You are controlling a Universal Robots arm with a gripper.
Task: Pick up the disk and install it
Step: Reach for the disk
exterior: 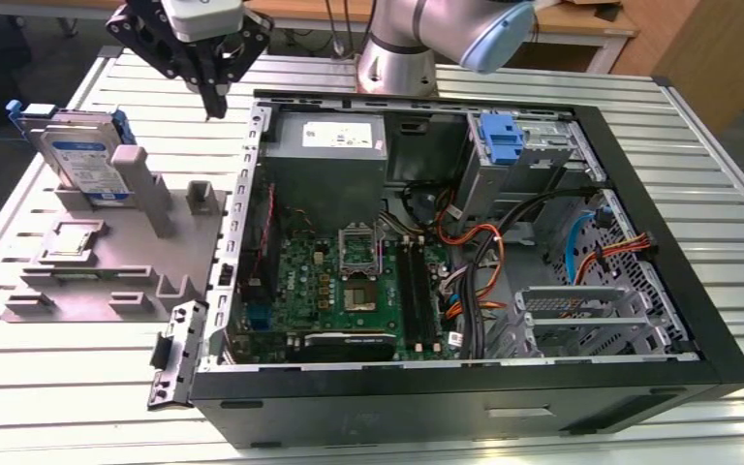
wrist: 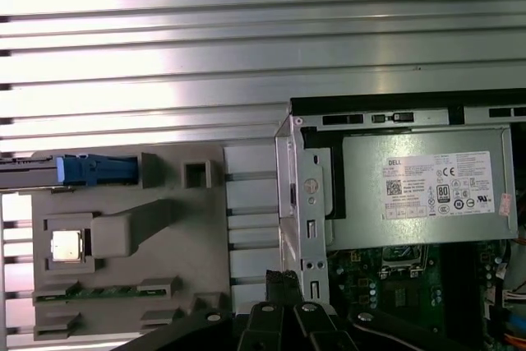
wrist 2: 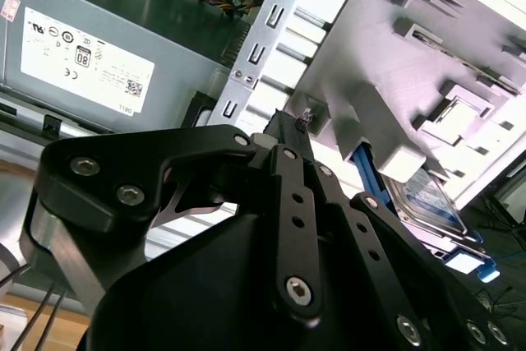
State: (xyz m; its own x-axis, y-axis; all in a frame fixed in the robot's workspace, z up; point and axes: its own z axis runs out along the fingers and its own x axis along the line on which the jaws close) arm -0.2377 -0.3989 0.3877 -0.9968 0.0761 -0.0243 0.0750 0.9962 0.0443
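The disk (exterior: 84,160) stands upright in a slot of the grey fixture (exterior: 113,276), a silver drive with a white-and-blue label in a blue carrier. In the first wrist view the disk (wrist: 94,168) is edge-on, a blue strip. In the second wrist view the disk (wrist 2: 427,200) lies beyond the fixture (wrist 2: 386,71). My gripper (exterior: 213,100) hangs above the table between the fixture and the computer case, to the exterior view's right of the disk and apart from it. Its black fingers (wrist: 283,284) are shut together on nothing, as the gripper (wrist 2: 292,119) also appears from behind.
The open computer case (exterior: 476,378) lies on the slatted table (exterior: 62,387), with a power supply (exterior: 330,136), motherboard (exterior: 346,281) and cables inside. A blue carrier (exterior: 502,136) sits in the case's drive bay. A small silver chip (exterior: 73,240) rests on the fixture.
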